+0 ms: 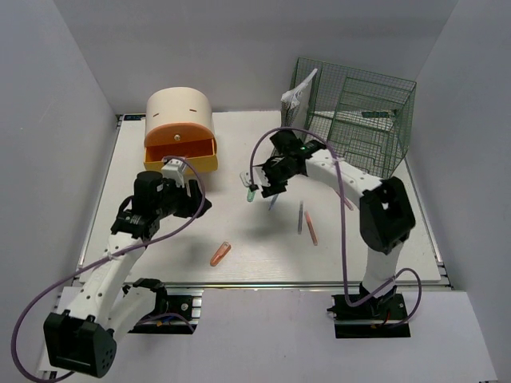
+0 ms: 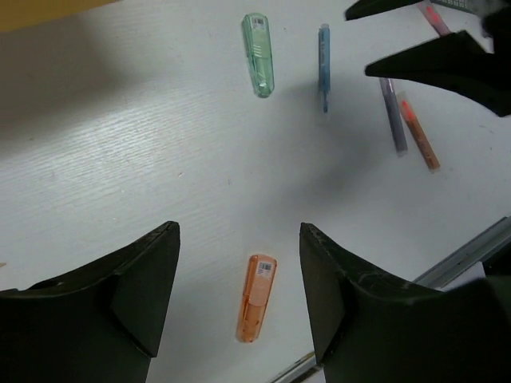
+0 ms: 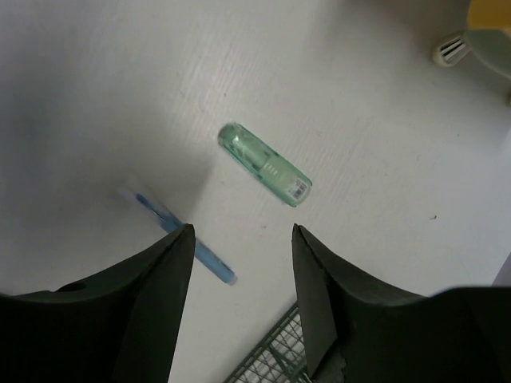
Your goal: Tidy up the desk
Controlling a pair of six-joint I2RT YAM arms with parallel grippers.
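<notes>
The white desk (image 1: 160, 255) holds loose stationery. An orange highlighter (image 1: 220, 254) lies near the front edge; in the left wrist view (image 2: 256, 297) it sits between my open, empty left gripper's (image 2: 239, 239) fingers, below them. A green highlighter (image 1: 250, 191) and a blue pen (image 1: 273, 202) lie at the centre. My right gripper (image 1: 267, 187) hovers over them, open and empty. In the right wrist view (image 3: 242, 239) the green highlighter (image 3: 265, 165) lies just ahead and the blue pen (image 3: 188, 243) runs under the left finger. My left gripper (image 1: 198, 205) hangs left of centre.
A purple pen (image 1: 300, 217) and an orange pen (image 1: 310, 230) lie right of centre. A green wire rack (image 1: 359, 120) stands at the back right. A cream-and-orange drawer box (image 1: 180, 128) with its drawer open stands at the back left. The metal rail (image 1: 263, 285) runs along the front edge.
</notes>
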